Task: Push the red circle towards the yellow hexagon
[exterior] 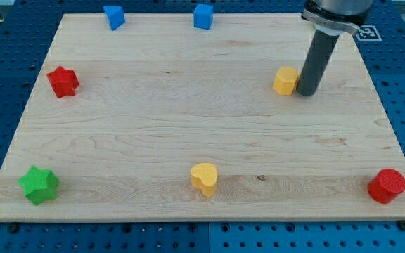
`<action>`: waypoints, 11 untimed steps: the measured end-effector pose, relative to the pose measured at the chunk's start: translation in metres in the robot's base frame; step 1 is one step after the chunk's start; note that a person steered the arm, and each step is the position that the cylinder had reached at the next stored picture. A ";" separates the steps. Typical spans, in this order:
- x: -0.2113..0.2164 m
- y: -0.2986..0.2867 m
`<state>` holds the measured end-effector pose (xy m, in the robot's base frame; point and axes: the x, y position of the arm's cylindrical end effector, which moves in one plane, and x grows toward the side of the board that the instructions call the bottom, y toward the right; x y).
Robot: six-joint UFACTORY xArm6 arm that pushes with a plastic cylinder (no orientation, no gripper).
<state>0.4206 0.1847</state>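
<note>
- Red blocks, two: a red star (pixel 62 81) far off to the view's left of my tip (pixel 306 93), and a red circle (pixel 387 185) below it toward the view's right.
- Yellow blocks, two: a yellow hexagon (pixel 285 81) just beside my tip on its left, and a yellow heart (pixel 204 177) lower down and to the left.
- Blue blocks, two: one blue block (pixel 114 16) and another blue block (pixel 202 15), both above and left of my tip.
- Green blocks, one: a green star (pixel 39 185), the farthest from my tip.
- Wooden boards, one: the board (pixel 153 126).
</note>
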 end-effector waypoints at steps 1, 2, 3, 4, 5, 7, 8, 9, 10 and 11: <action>0.070 0.082; 0.118 0.158; 0.138 0.160; 0.192 0.148; 0.197 0.144; 0.196 0.105; 0.197 0.095; 0.195 0.088; 0.181 0.087; 0.167 0.085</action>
<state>0.5879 0.2699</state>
